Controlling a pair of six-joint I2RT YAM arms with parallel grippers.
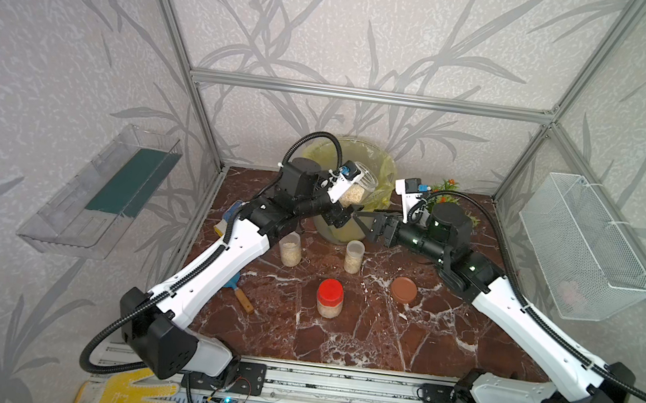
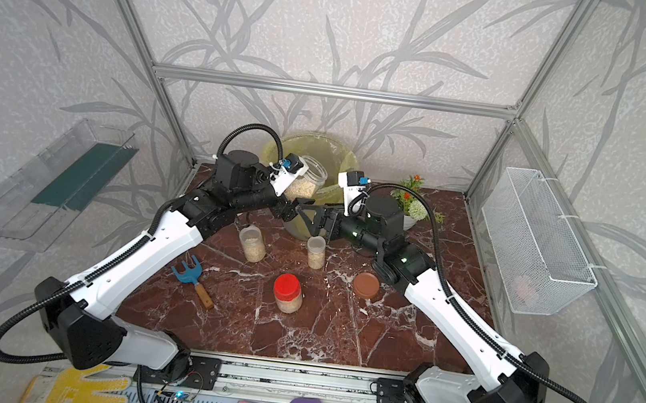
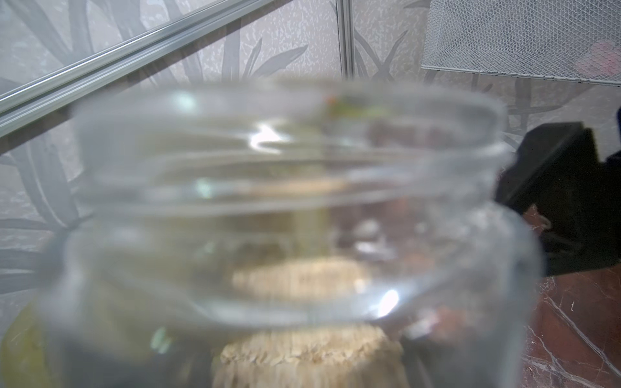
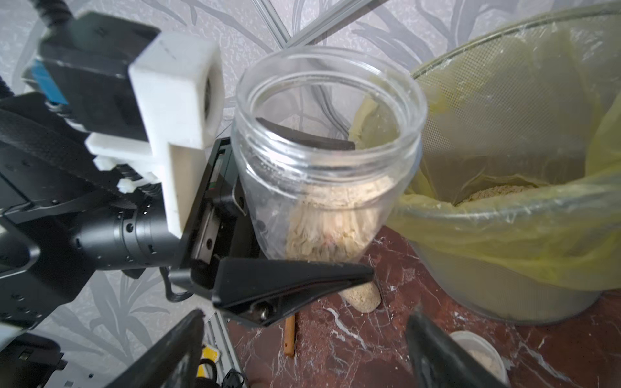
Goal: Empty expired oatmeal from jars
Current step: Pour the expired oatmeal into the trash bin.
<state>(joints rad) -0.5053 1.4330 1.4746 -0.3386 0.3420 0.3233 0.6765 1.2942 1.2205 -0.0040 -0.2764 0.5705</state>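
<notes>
My left gripper is shut on a wide clear jar with no lid. The jar leans with its open mouth toward the bin. Pale oatmeal lies in the jar's lower part. The right wrist view shows one black finger of the left gripper across the jar's side. My right gripper is open and empty, just right of the left gripper and below the jar. Two slim jars and a red-lidded jar stand on the table, all with oatmeal inside.
A brown lid lies on the marble table, right of the red-lidded jar. The bin's yellow bag holds a beige heap. A flower pot stands at the back right. A blue rake lies at the left. A wire basket hangs on the right wall.
</notes>
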